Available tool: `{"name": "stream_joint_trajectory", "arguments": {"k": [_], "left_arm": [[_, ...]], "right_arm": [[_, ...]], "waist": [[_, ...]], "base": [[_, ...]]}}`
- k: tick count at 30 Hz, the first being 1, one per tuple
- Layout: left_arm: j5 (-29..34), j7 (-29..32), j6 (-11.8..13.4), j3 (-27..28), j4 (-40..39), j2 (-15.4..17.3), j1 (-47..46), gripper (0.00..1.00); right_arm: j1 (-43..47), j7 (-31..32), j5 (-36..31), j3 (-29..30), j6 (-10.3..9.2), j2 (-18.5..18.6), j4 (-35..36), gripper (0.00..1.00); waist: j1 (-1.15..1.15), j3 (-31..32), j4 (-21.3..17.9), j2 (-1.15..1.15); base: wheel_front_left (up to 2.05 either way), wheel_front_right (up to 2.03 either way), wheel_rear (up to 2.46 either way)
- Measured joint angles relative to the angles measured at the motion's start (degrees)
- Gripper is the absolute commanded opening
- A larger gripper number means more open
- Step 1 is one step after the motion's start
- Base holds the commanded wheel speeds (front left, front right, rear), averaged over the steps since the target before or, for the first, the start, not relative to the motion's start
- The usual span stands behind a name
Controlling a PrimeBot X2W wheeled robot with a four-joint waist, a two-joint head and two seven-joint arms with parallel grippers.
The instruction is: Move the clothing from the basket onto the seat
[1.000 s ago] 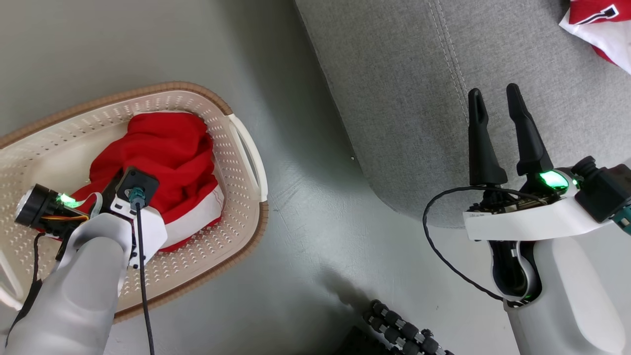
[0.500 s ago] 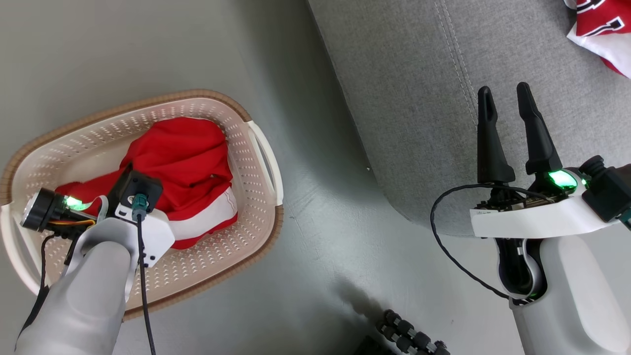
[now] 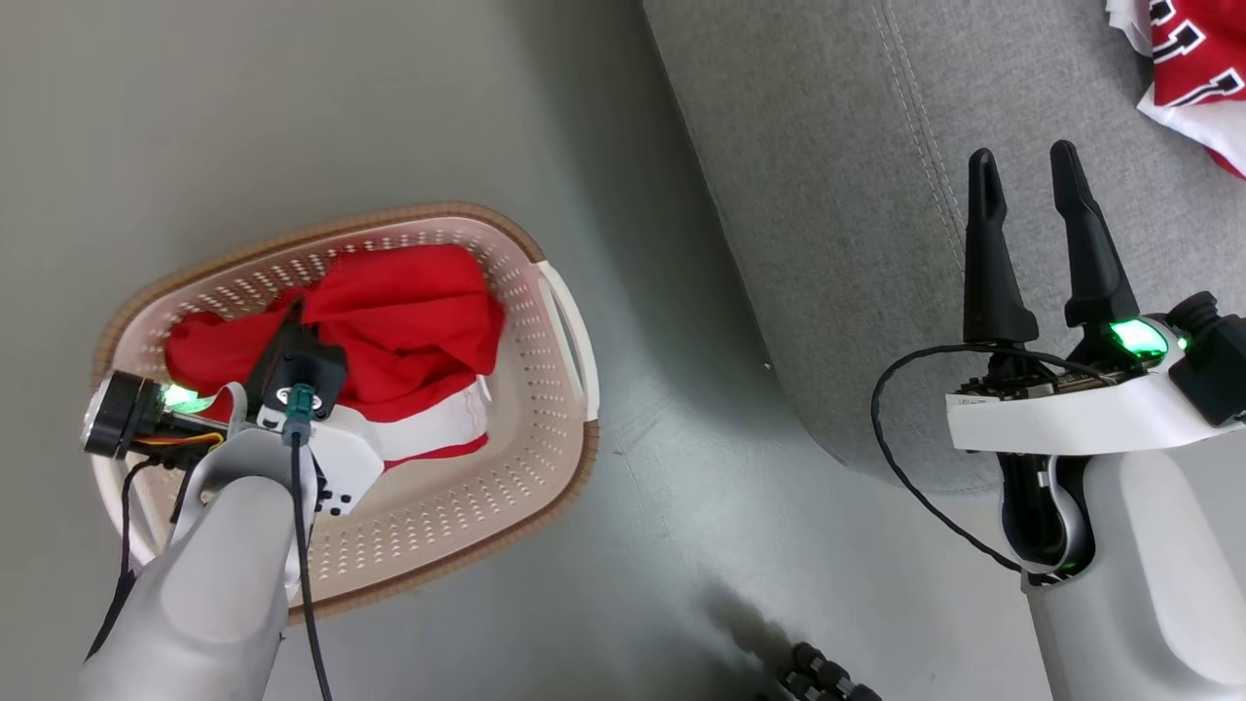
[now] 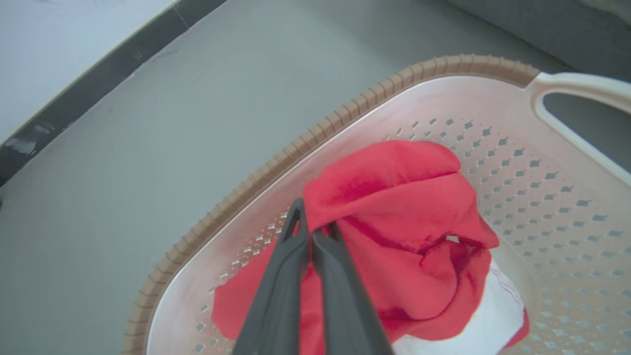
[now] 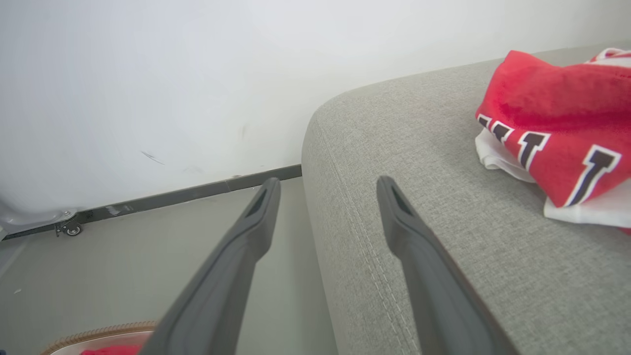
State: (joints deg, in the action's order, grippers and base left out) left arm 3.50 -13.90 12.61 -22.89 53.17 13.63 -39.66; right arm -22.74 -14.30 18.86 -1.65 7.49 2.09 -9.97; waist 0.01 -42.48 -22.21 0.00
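A red garment with a white panel, part of the clothing [image 3: 419, 321] [image 4: 409, 207], lies bunched in the cream perforated basket [image 3: 389, 216] [image 4: 296, 148] on the floor. My left gripper [image 3: 295, 313] [image 4: 311, 224] reaches down into the basket and is shut on a fold of this red cloth, which rises to a peak at its tips. My right gripper [image 3: 1022, 166] [image 5: 325, 182] hangs open and holds nothing above the front edge of the light-grey seat [image 3: 827, 195] [image 5: 419, 148]. A second red-and-white garment with dark lettering [image 3: 1192, 88] [image 5: 557, 128] lies on the seat, far right.
Grey floor [image 3: 662, 467] separates the basket from the seat's rounded corner. A white wall with a dark baseboard [image 5: 197, 190] runs behind, with a small caster [image 5: 69, 229] at its foot. Black rollers of my base [image 3: 827, 677] show at the bottom edge.
The head camera has shifted, so basket and seat sit further right in the picture. The red cloth has been drawn into a peak at the left gripper's tips. The right gripper stays open.
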Motion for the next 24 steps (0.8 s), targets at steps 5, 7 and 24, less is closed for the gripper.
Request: {"name": "stream_joint_trajectory", "arguments": {"k": [5, 7, 24], "left_arm": [[-1.8, -0.2, 1.0, 1.3, -3.9, -1.0, 1.6, 0.0], [-1.9, -0.2, 1.6, 1.3, -5.4, -1.6, 2.1, 0.0], [-4.0, -0.3, 3.0, 2.0, -20.8, -3.4, 7.0, 0.0]], "right_arm": [[0.1, 0.0, -2.2, 1.0, 0.0, 0.1, 0.0, 1.0], [0.1, 0.0, -2.4, 1.2, 0.0, 0.1, 0.0, 1.0], [-0.2, -0.2, -8.2, 3.1, 0.0, 0.2, -1.1, 1.0]], "waist": [[0.0, 2.0, 1.7, 0.0], [0.0, 2.8, 2.4, 0.0], [0.0, 10.2, 8.0, 0.0]], "base": [[0.0, 0.0, 0.0], [0.0, 0.0, 0.0], [0.0, 0.0, 0.0]]}}
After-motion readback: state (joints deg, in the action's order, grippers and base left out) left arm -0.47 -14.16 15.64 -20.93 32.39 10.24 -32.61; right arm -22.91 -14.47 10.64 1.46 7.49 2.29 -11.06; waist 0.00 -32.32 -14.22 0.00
